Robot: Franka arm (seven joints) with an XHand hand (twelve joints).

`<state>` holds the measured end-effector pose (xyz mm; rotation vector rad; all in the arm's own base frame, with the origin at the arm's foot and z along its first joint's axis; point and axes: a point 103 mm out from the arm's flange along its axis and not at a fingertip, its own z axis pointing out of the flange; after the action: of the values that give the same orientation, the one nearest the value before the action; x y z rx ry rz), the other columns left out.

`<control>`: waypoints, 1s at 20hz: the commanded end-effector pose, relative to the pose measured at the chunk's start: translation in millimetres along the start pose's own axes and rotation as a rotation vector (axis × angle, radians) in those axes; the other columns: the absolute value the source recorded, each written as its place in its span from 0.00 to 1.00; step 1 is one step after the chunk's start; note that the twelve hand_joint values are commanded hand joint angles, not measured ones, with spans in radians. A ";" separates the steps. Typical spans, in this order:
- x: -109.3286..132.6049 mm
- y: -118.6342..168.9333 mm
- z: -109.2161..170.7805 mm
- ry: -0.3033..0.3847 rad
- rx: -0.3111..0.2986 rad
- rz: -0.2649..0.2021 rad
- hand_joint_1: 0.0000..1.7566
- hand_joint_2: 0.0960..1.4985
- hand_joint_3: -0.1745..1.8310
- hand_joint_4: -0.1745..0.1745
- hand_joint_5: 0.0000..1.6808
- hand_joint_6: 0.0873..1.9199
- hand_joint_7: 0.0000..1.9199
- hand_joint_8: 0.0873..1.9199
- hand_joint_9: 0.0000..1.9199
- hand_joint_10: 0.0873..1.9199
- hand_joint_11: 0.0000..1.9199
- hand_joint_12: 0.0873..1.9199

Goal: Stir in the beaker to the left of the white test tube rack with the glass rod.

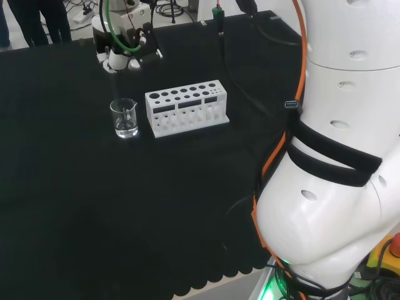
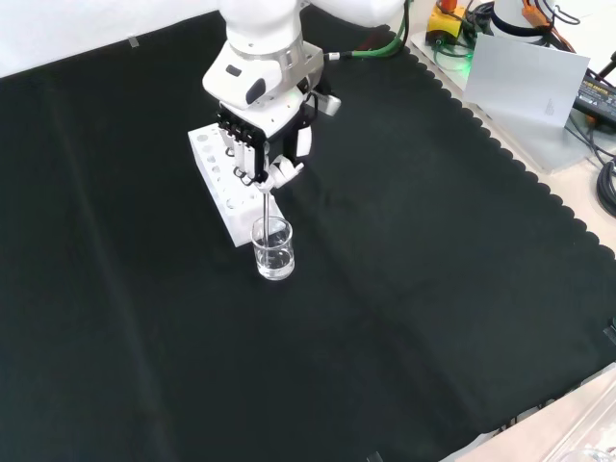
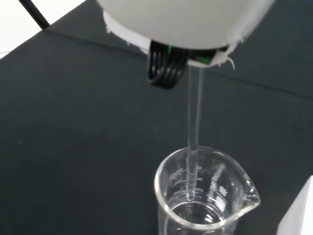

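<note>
The hand [image 2: 258, 144] hangs directly above the glass beaker [image 2: 272, 248], its fingers curled round the upper end of the glass rod [image 2: 267, 207], which drops nearly upright from the hand into the beaker's mouth. In the wrist view the rod [image 3: 194, 132] passes inside the rim [image 3: 166, 169], close to the wall on the side away from the spout [image 3: 249, 193], and its tip appears to sit just above or at the little clear liquid at the bottom; whether it is wetted cannot be told. The beaker [image 1: 124, 117] stands below the hand, with the white test tube rack [image 1: 186, 107] just beside it and apart from it. To stir well, the rod would probably need to go a little lower and then trace small circles kept within the middle of the opening, since a wide sweep could knock the thin wall and tip or slide the light vessel. Room is tightest on the rack side of the hand, where the fingers hang beside the rack [image 2: 219, 178] and well above its top; on every other side the black cloth [image 2: 433, 289] lies bare well out to its scalloped edge.
</note>
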<state>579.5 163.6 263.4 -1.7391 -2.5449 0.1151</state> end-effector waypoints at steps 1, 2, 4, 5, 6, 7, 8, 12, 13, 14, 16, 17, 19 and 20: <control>-27.2 -12.1 -5.2 -0.010 0.011 0.037 0.76 0.27 0.56 0.00 0.80 0.21 0.73 0.41 0.92 0.33 0.90 0.35; -31.0 -16.1 -5.8 -0.011 0.011 0.043 0.76 0.27 0.56 0.00 0.80 0.21 0.73 0.41 0.92 0.33 0.90 0.35; -37.6 -25.5 -6.9 -0.015 0.012 0.056 0.76 0.27 0.56 0.00 0.80 0.21 0.73 0.41 0.92 0.33 0.90 0.35; -40.5 -31.1 -8.0 -0.015 0.011 0.063 0.76 0.27 0.56 0.00 0.80 0.21 0.73 0.41 0.92 0.33 0.89 0.35; -42.1 -35.5 -8.9 -0.011 0.013 0.070 0.76 0.27 0.56 0.00 0.80 0.21 0.73 0.41 0.92 0.33 0.89 0.35; -42.6 -39.5 -9.8 -0.013 0.014 0.073 0.76 0.27 0.56 0.00 0.80 0.21 0.73 0.41 0.92 0.33 0.89 0.35; -41.9 -42.5 -10.3 -0.012 0.016 0.075 0.76 0.27 0.56 0.00 0.80 0.21 0.73 0.41 0.92 0.33 0.89 0.35; -28.7 -47.4 -10.1 0.001 0.018 0.064 0.76 0.27 0.56 0.00 0.80 0.21 0.73 0.41 0.92 0.34 0.89 0.35; -24.1 -47.0 -9.7 0.005 0.018 0.060 0.76 0.27 0.56 0.00 0.80 0.21 0.73 0.41 0.92 0.34 0.89 0.35; -19.0 -46.1 -9.1 0.006 0.018 0.053 0.76 0.27 0.56 0.00 0.80 0.21 0.73 0.41 0.92 0.34 0.89 0.35; -11.5 -44.1 -8.0 0.009 0.017 0.039 0.76 0.27 0.56 0.00 0.80 0.21 0.73 0.41 0.92 0.34 0.90 0.35; -8.7 -42.9 -7.7 0.011 0.015 0.034 0.76 0.27 0.56 0.00 0.80 0.21 0.73 0.41 0.92 0.34 0.90 0.35; -3.9 -40.6 -7.7 0.011 0.012 0.028 0.76 0.27 0.56 0.00 0.80 0.21 0.73 0.41 0.92 0.34 0.90 0.35; -2.1 -40.0 -7.9 0.010 0.010 0.025 0.76 0.27 0.56 0.00 0.80 0.21 0.73 0.41 0.92 0.34 0.90 0.35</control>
<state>543.8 139.6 275.4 -1.7748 -2.5021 0.1287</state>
